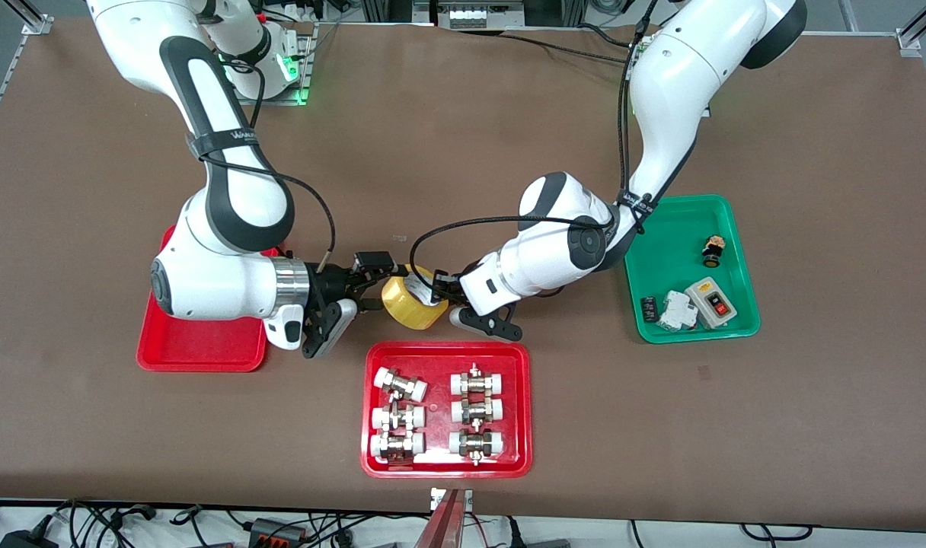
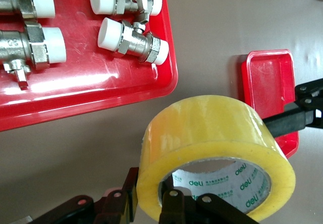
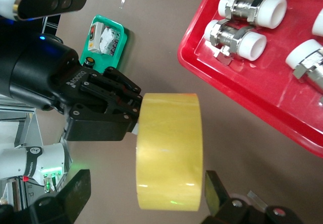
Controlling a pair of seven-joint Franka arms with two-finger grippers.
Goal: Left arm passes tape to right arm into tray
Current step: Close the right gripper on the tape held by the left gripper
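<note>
While the plain red tray (image 1: 201, 352) lies on the brown surface (image 1: 463, 152) toward the right arm's end, partly covered by the right arm's wrist, the right claw (image 1: 373, 288) reaches out from it over the bare surface with its fingers spread wide on either side of the tape (image 1: 412, 304), not pressing it; in the right wrist view those two dark fingertips (image 3: 75, 191) stand apart from the yellow roll's flanks. The tape, a translucent yellow roll with a pale printed core, hangs in the air between the two claws, over the surface just above the red tray of fittings (image 1: 447, 461). That tray sits nearer the front camera and carries six metal fittings with white caps (image 1: 400, 384) in two columns. The left claw (image 1: 442, 293) is clenched on the tape, one finger inside the core and the other on the outer wall, as the left wrist view shows. Toward the left arm's end lies a green tray (image 1: 672, 259) holding a grey switch box (image 1: 713, 302), a small black-and-yellow part (image 1: 712, 251) and some pale bits.
</note>
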